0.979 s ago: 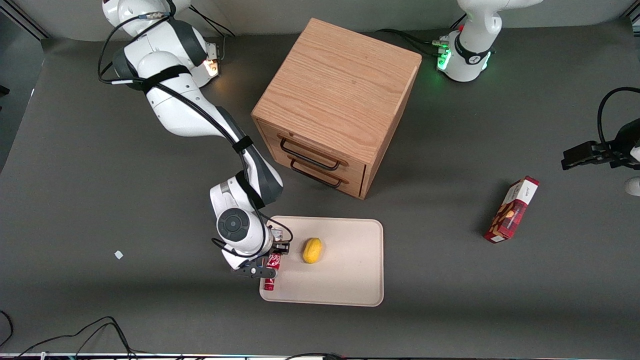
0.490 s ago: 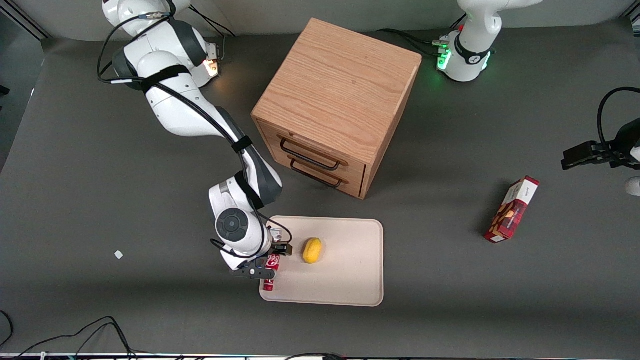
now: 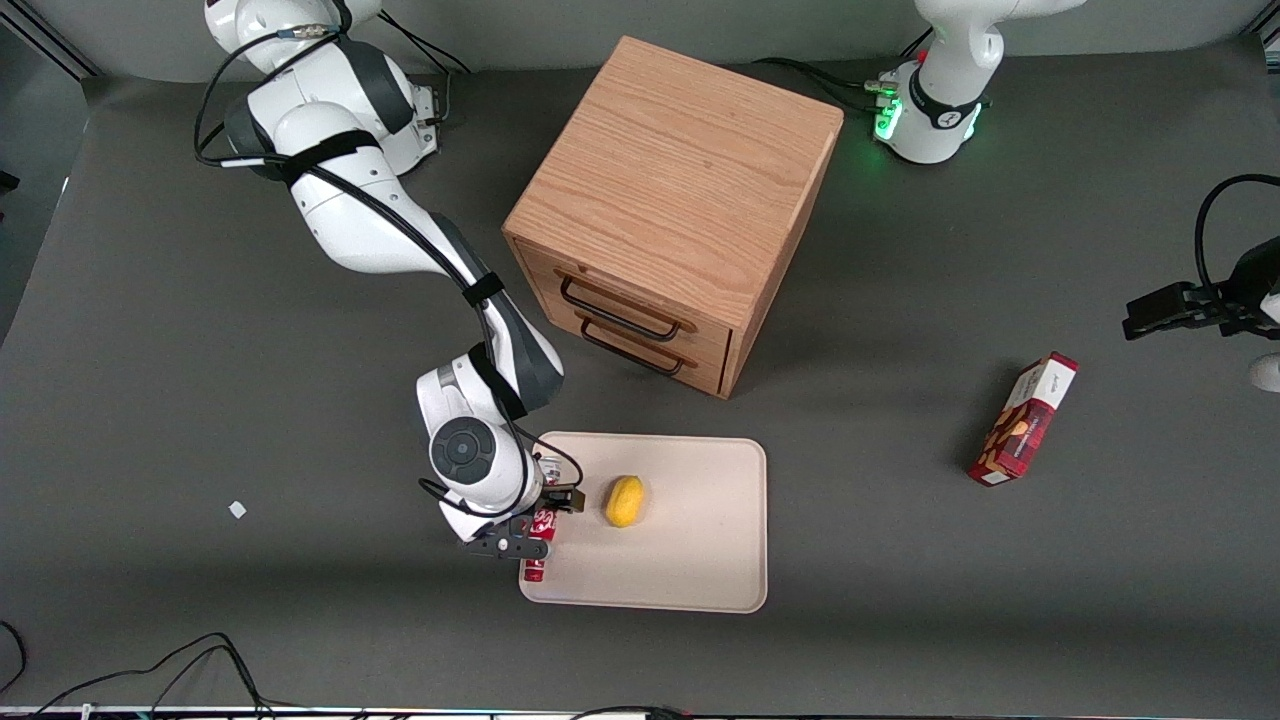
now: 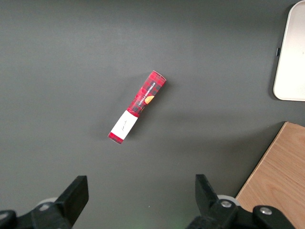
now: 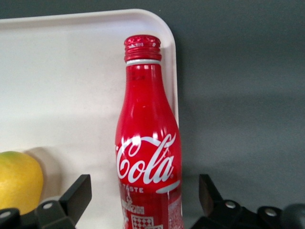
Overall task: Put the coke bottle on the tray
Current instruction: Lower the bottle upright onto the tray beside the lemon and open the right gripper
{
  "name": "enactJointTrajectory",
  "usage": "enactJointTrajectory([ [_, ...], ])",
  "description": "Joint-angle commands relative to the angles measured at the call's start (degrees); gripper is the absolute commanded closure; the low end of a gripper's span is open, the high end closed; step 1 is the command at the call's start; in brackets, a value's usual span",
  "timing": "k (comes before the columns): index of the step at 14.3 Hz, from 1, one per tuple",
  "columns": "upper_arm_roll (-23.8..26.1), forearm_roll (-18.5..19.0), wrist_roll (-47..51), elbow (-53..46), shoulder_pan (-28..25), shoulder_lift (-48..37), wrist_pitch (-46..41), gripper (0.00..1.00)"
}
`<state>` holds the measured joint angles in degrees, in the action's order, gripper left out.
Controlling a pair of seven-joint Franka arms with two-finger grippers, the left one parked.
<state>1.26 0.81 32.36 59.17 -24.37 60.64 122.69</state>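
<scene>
The end effector has drifted slightly away from the lemon, toward the working arm's end of the bench. Its fingers stand clear on either side of the coke bottle, which has barely shifted along the tray edge.

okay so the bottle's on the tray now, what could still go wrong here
1. The bottle lies right at the tray rim, beside a corner; being round, it could roll or get nudged over the low edge.
2. The tool is open but its fingers straddle the bottle, so a sideways retreat could drag it off.
3. If it rolls inward, it may bump the lemon.
</scene>
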Motion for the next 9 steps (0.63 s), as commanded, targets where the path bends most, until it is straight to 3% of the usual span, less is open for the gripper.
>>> enactJointTrajectory([
  [1,-0.5,0.9,-0.1,-1.7,-0.6,0.5,-0.3,0.0],
  [5,0.0,0.4,3.9,4.1,-0.4,-6.6,-2.8,0.0],
  [9,0.1,0.5,2.9,25.8,0.3,-26.0,-4.7,0.0],
])
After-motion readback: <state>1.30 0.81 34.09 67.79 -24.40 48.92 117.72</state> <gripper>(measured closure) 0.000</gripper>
